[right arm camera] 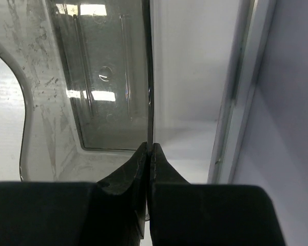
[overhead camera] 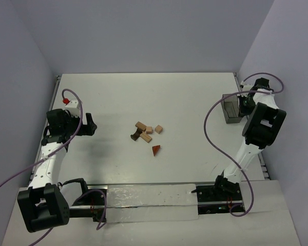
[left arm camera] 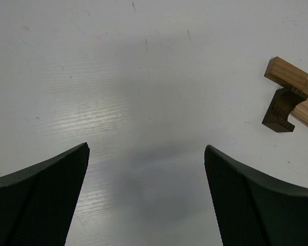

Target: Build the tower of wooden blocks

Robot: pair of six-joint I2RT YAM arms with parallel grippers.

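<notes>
Table [overhead camera: 195,102]: white, walled on three sides.
Clear bin [right arm camera: 102,102]: right rear of the table, one wall pinched in the clenched right end effector [right arm camera: 149,148].
Left end effector [left arm camera: 146,148]: released, empty, over the table's left side.
Wood blocks [overhead camera: 145,132]: loose jumble mid-table.
Reddish-brown wedge [overhead camera: 156,150]: near the jumble, apart.

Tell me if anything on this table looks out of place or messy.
Yes. The wood blocks lie in a loose jumble on the table, not stacked, and the reddish wedge sits apart, toward the near edge. Also odd: the right gripper is pinched shut on the thin wall of a clear bin at the right edge.
</notes>
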